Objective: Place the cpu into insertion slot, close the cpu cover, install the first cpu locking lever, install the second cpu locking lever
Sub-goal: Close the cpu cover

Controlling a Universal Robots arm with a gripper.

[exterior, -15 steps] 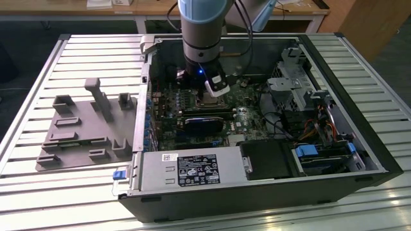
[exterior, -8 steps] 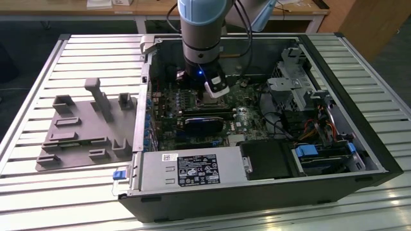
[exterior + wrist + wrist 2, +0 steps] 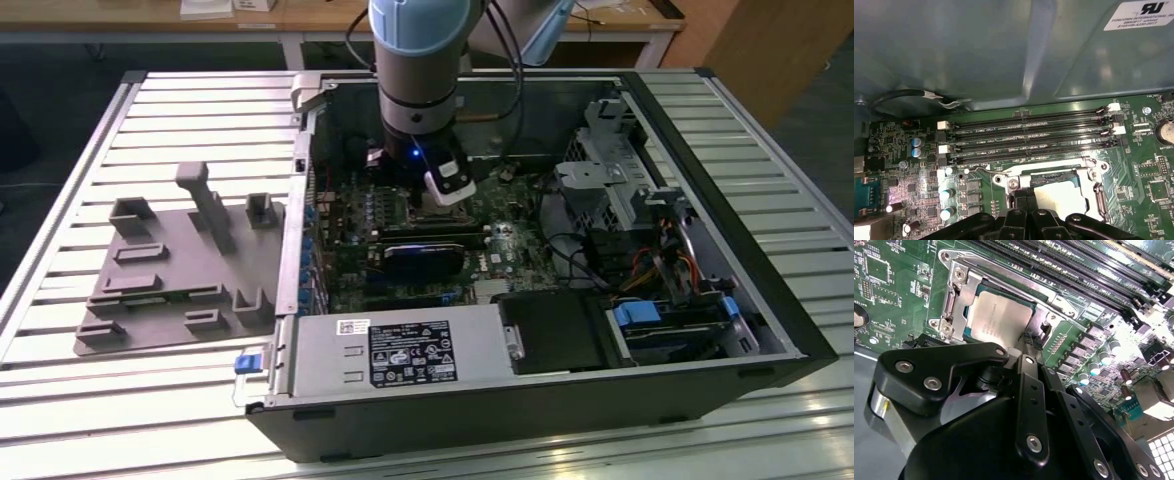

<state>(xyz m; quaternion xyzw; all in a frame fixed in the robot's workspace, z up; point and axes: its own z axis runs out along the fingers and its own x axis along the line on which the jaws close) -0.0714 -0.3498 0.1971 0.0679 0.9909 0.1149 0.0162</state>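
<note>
The black gripper (image 3: pixel 1027 197) has its jaws drawn together, with nothing visible between them. In the first wrist view its tips stand at the edge of the insertion slot (image 3: pixel 945 326), a square socket with a silver metal rim set into the green circuit board (image 3: pixel 1134 165). The cpu (image 3: pixel 999 320), a flat square chip with a pale silvery-grey face, lies inside that slot. The cpu cover (image 3: pixel 960 299), a thin silver metal frame with a square window, appears to lie down around the chip. A thin silver wire locking lever (image 3: pixel 983 170) runs just beside the slot; you cannot tell whether it is latched.

CAUTION: Weigh these risks before any move.
- If the tips slip sideways, they may strike the small silver-topped capacitors (image 3: pixel 946 192) or the long black memory slots (image 3: pixel 1029 132) near the socket.
- If the chip is not fully seated, pressure on the cover may damage the contacts beneath.
- An unlatched lever may spring up.

Markings: a white label (image 3: pixel 1144 15) sits on the grey case wall (image 3: pixel 979 50). A white sticker (image 3: pixel 407 352) sits on the silver power-supply box (image 3: pixel 320 350). Fine white print runs across the board. None of it is transcribed here.
</note>
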